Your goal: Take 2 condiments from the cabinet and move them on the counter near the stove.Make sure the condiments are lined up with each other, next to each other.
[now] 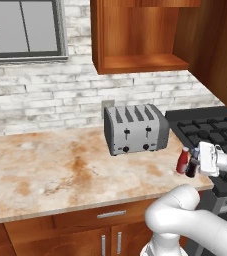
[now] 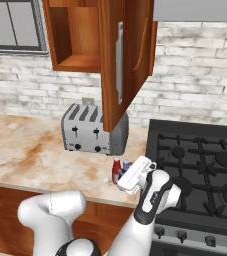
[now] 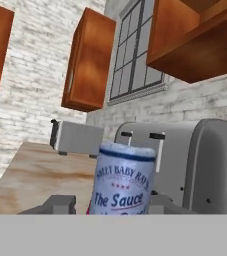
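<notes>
Sauce bottle (image 3: 121, 180) sits right between the tool's two tips, at the table's front edge by the stove.

Up close, its bluish cap and label fill most of the space between the tips, and the tool (image 1: 195, 162) looks open around this dark bottle. Just beside it stands the red bottle (image 1: 183, 160), close to the table (image 1: 45, 170) corner next to the stove (image 2: 200, 165). To do this well, I think the tool should leave the dark bottle standing straight, level with the red one, then draw back slowly so neither tips. Behind them is the silver toaster (image 1: 135, 129). High up is the cabinet (image 1: 135, 35), its shelf bare.
</notes>
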Motion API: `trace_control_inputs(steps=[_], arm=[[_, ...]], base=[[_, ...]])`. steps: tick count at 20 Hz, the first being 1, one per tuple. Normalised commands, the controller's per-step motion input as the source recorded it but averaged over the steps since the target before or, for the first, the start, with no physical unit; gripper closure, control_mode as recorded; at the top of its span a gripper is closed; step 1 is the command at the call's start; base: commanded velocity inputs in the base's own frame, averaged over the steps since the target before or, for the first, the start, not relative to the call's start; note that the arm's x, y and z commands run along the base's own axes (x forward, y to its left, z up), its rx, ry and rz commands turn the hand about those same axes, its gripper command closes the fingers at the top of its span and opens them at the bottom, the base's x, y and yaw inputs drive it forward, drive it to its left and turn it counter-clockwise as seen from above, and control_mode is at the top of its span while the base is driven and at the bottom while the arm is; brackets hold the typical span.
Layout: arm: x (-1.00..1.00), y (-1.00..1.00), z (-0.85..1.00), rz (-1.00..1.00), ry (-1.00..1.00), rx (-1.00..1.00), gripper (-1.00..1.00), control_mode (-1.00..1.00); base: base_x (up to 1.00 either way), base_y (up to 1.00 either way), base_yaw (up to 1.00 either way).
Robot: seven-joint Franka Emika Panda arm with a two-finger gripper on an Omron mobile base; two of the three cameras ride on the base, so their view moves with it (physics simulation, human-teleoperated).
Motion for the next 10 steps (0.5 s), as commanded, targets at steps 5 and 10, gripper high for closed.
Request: trace_control_inputs(steps=[5,10], arm=[[0.0,0.0,-0.03,0.0,-0.02,0.0,-1.0,-1.0],[-0.02,0.0,0.0,0.0,-0.15,0.0,-1.0,-1.0]], base=[[0.0,0.0,0.0],[0.0,0.0,0.0]])
